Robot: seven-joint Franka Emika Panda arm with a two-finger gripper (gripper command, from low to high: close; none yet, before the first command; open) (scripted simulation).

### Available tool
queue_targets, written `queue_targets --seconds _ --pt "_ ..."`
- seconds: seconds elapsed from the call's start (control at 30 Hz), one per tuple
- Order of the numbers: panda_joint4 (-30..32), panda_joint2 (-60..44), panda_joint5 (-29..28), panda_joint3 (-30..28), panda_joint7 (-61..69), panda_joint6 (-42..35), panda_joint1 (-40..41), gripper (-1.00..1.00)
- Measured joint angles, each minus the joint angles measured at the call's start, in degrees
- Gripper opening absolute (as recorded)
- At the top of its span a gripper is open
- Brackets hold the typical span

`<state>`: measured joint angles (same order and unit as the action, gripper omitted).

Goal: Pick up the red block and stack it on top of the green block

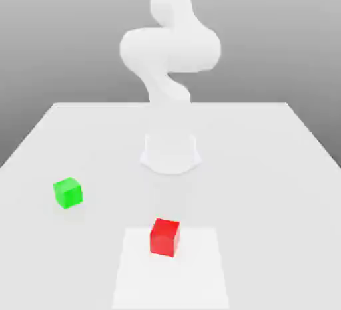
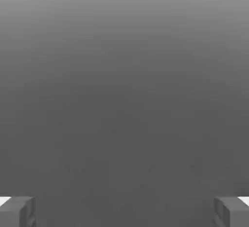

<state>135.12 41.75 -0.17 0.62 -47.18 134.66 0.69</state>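
Exterior view, close to six o'clock on the picture's face: the red block [image 1: 164,238] sits near the far edge of a pale white patch [image 1: 194,272], turned a little off square to it. From the red block, the green block [image 1: 68,193] lies at ten o'clock, well apart, on the bare tabletop [image 1: 266,169] and also turned at an angle. The arm's base [image 1: 170,154] stands at twelve o'clock from the red block, with the arm [image 1: 170,49] rising above it. In the hand view the gripper [image 2: 124,213] is wide open, its two fingers well apart with nothing between them. The step in hand looks to be the approach to the red block, with the stacking all to come. To do it well, the hand should come over the block's centre, point straight down, and turn until the fingers match two opposite sides, since closing across corners could twist the cube or squeeze it out. Descend with even clearance on both sides, close gently, then lift straight up, high enough to clear the green block. For the stack, line up both cubes' faces and centres before letting go; an off-centre release could tip the red one off.
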Motion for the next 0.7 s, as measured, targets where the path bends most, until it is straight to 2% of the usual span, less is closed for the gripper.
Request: queue_targets --seconds 0.57,0.7 --pt "27.0 -36.1 0.2 2.2 -10.2 24.5 3.6 0.00" --pt "27.7 -45.1 -0.3 1.9 -11.3 31.7 3.7 0.00"
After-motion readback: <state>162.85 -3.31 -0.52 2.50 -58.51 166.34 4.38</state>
